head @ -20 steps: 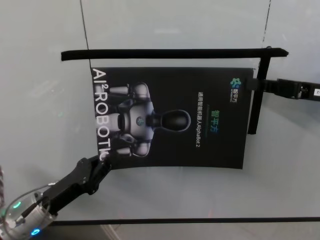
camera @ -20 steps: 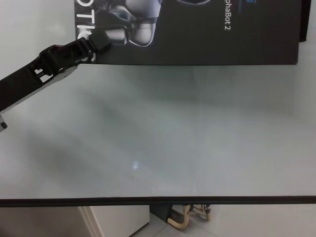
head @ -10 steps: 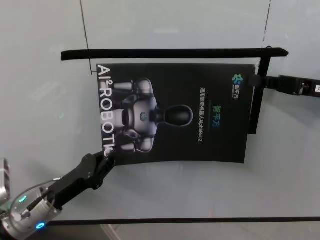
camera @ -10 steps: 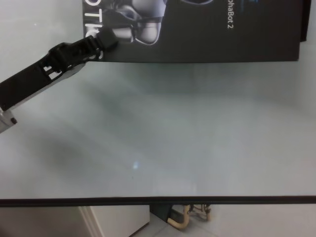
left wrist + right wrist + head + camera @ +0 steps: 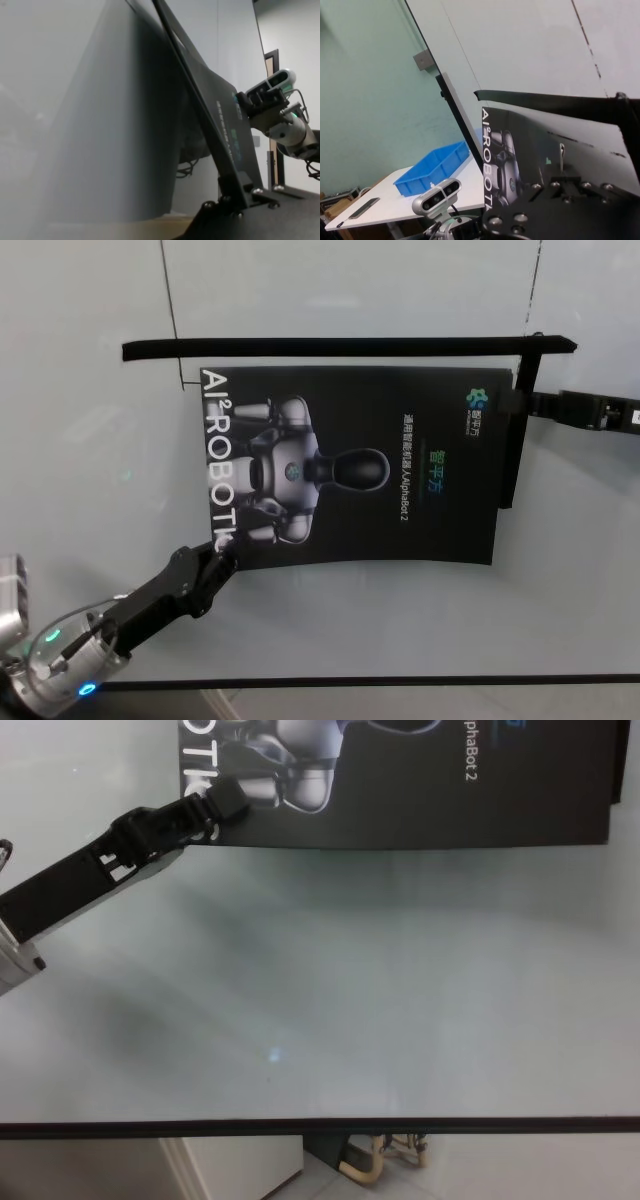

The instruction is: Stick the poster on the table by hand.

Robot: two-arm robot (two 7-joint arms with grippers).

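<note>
The black poster (image 5: 400, 465) with the silver robot and white "ROBOTIC" letters lies over the pale table (image 5: 330, 620). My left gripper (image 5: 222, 552) is shut on the poster's near left corner; it also shows in the chest view (image 5: 228, 798) and the left wrist view (image 5: 240, 187). My right gripper (image 5: 512, 403) is shut on the poster's far right edge. The left wrist view shows the poster (image 5: 210, 115) edge-on, lifted off the table. The right wrist view shows the poster (image 5: 520, 150) held at that gripper (image 5: 561, 167).
A long black strip (image 5: 350, 345) lies along the poster's far edge, and a shorter black strip (image 5: 515, 440) runs down its right side. The table's dark front edge (image 5: 320, 1126) is near. A blue tray (image 5: 432, 167) sits on a side table.
The poster has slid to the right, held by both grippers. My left gripper moved right and a little forward with its corner; the right gripper barely shifted.
</note>
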